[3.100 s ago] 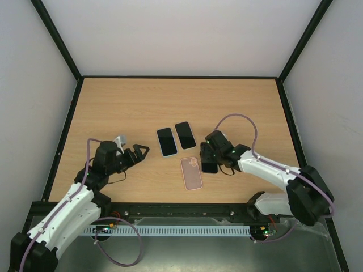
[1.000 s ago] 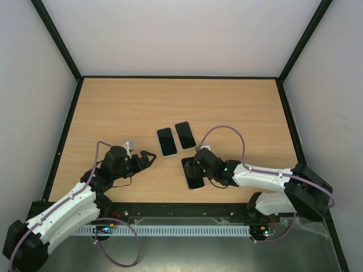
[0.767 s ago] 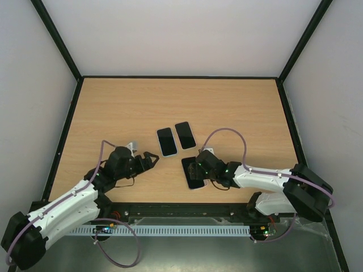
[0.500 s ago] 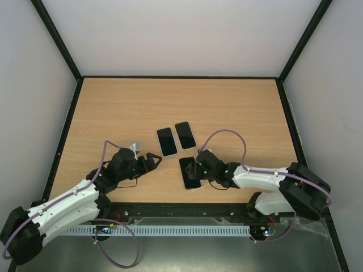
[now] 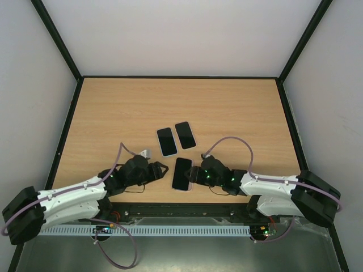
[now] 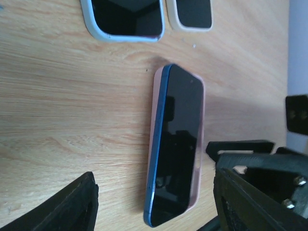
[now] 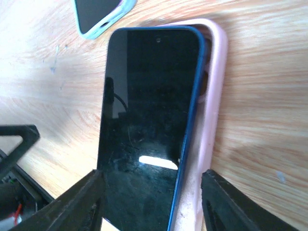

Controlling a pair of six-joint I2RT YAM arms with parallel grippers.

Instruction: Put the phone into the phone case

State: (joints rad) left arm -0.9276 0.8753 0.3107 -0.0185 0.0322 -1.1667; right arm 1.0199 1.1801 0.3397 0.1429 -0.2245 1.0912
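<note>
The dark phone (image 5: pixel 182 174) with a blue edge lies screen up on the pink case (image 5: pixel 191 178) near the table's front edge. In the left wrist view the phone (image 6: pixel 178 144) sits askew: its left long edge stands proud of the case (image 6: pixel 199 144), its right edge is down inside. The right wrist view shows the phone (image 7: pixel 144 110) and the case rim (image 7: pixel 215 96) beside it. My left gripper (image 5: pixel 164 168) is open just left of the phone (image 6: pixel 159 209). My right gripper (image 5: pixel 197 173) is open, its fingers at the right edge of phone and case (image 7: pixel 151 202).
Two other phones lie side by side behind: one in a light blue case (image 5: pixel 166 141), also in the left wrist view (image 6: pixel 126 17) and the right wrist view (image 7: pixel 98 14), and one in a pale case (image 5: pixel 185 135) (image 6: pixel 190 12). The table's front edge is close.
My right gripper laid the phone on the pink case and stayed close to it. Phone and case slid slightly left. My left arm moved right, up to the phone.
</note>
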